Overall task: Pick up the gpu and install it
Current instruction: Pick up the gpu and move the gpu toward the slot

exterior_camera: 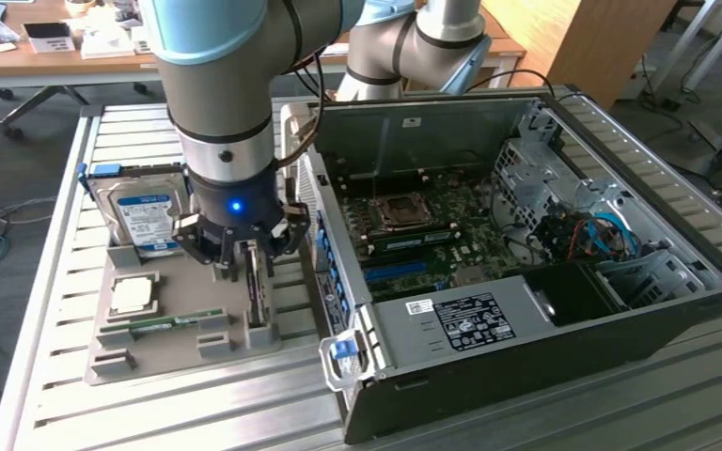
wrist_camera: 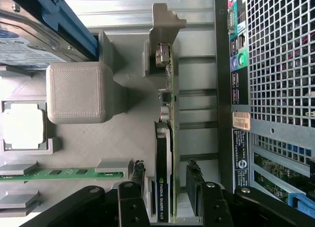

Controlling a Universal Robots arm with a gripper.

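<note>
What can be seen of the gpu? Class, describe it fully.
The gpu is a thin card standing on edge in a slot of the grey holder, beside the case. Its green board carries a black labelled part and a silvery bracket at one end. The open gripper straddles it without touching.

arm [exterior_camera: 217, 94]: silver-grey tubes, pale-blue joint caps [exterior_camera: 211, 28] | wrist [exterior_camera: 227, 174]: black collar, blue light [exterior_camera: 236, 207] | gripper [wrist_camera: 166, 187]: black linkage, dark ribbed fingers [wrist_camera: 195, 185]
</note>
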